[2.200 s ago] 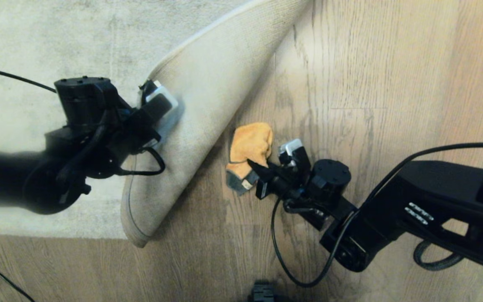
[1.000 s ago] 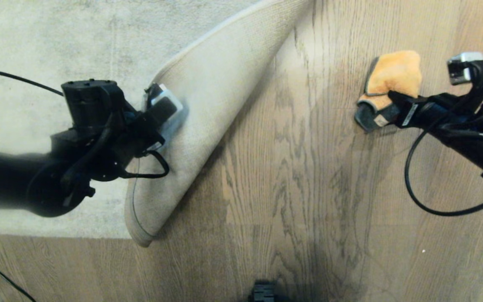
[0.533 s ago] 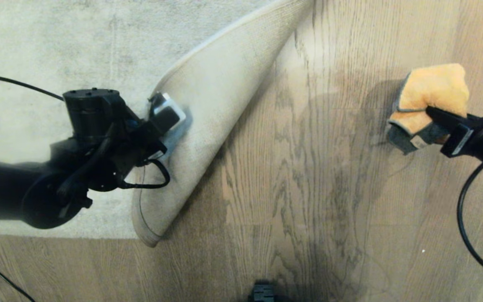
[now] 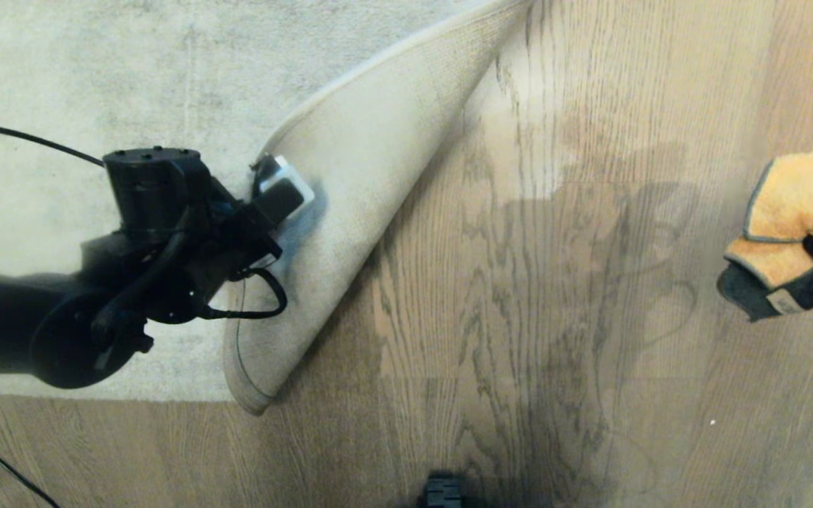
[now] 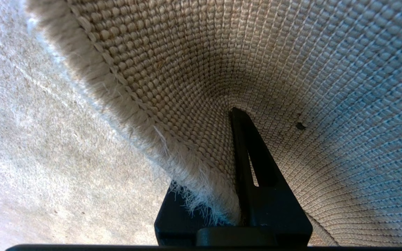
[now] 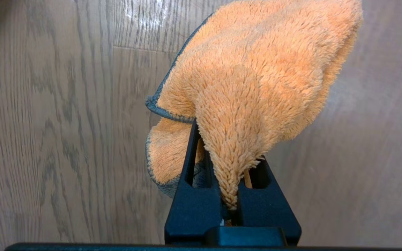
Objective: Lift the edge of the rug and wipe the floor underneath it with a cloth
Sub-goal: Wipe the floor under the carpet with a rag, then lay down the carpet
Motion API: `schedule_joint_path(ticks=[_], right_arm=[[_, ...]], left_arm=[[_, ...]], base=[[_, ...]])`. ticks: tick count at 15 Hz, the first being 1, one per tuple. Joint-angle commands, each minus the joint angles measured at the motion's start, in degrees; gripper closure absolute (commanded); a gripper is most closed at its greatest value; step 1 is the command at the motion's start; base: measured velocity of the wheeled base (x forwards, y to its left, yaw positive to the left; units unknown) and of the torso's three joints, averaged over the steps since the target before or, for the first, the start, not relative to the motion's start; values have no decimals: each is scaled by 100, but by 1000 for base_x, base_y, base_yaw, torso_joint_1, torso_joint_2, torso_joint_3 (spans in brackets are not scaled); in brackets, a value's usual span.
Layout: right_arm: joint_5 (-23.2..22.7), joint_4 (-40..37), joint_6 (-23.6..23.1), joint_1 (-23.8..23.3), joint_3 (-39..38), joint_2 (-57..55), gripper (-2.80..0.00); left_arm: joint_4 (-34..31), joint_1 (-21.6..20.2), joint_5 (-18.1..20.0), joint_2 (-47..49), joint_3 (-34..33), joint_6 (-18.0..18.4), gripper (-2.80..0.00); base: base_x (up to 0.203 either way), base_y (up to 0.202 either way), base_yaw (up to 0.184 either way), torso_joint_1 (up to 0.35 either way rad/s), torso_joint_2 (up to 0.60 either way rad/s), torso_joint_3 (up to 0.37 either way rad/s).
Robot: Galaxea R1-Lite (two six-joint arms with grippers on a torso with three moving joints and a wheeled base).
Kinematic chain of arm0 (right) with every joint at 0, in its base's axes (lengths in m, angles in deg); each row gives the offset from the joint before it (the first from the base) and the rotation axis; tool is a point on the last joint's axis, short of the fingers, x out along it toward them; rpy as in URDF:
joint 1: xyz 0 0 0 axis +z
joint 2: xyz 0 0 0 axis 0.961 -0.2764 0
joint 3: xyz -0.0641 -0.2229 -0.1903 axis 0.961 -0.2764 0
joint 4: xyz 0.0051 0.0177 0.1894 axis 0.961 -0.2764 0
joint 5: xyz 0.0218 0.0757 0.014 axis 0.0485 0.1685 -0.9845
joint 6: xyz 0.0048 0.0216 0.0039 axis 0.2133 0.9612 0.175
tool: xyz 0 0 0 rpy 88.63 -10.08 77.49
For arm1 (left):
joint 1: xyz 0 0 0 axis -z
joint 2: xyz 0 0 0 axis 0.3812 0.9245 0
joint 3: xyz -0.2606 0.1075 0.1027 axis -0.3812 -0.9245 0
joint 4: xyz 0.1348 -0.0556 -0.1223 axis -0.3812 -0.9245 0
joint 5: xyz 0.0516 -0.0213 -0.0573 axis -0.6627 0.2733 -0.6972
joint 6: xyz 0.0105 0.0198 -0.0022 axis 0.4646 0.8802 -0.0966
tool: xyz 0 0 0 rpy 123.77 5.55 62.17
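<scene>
Rug edge [image 4: 350, 212] stands peeled back from the floor [image 4: 505, 317], its woven beige backing turned up and facing right while the pale grey pile of the rest of the rug spreads flat across the far left of the head view; the folded flap runs from the far middle of the scene down to a rounded corner near the left, where it meets the bare planks. Left gripper [image 4: 276, 194] sits at the left side of that flap, its jaws nearly closed and pinching the border; in the left wrist view the rug edge [image 5: 173, 146] passes between the black fingers [image 5: 253, 167], one finger lying against the backing and the fringe of pile spilling over the other side — the grip is firm and the flap is held clear of the floor. Right gripper [image 6: 232, 205] is at the far right edge of the head view, well apart from the rug, with only a sliver of it showing there; its jaws are all but closed on a pinched fold of the cloth [image 4: 795, 212]. Orange-yellow and fuzzy with a dark grey border, the cloth [image 6: 257, 80] bunches out beyond the fingertips above the floor [image 6: 65, 122]; it hangs clear of the planks. Brown wood-grain boards lie exposed between rug and cloth, crossed by the arms' shadows.
</scene>
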Motion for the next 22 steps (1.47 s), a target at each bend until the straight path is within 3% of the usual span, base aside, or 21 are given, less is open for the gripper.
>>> schedule_joint_path(ticks=[1, 5, 11, 16, 18, 22], right_arm=[[-16, 10, 8, -109, -459, 813, 0], [-49, -843, 15, -108, -862, 2080, 0], [-403, -4060, -172, -48, -1070, 4679, 0], [-272, -4852, -389, 125, -1565, 5842, 0], [189, -5592, -446, 139, -1477, 6058, 0], [476, -5573, -390, 150, -1674, 6058, 0]], left_arm=[[36, 2, -23, -25, 1, 26, 0], [36, 2, -23, -16, 1, 18, 0], [29, -7, -32, -97, 1, 18, 0], [27, -7, -64, -273, 1, 17, 0], [27, 1, -67, -311, 14, 18, 0], [35, 13, -64, -403, 54, 26, 0]], base=[[0, 0, 0, 0, 0, 0], [0, 0, 0, 0, 0, 0], [0, 0, 0, 0, 0, 0], [0, 0, 0, 0, 0, 0], [0, 0, 0, 0, 0, 0], [0, 0, 0, 0, 0, 0]])
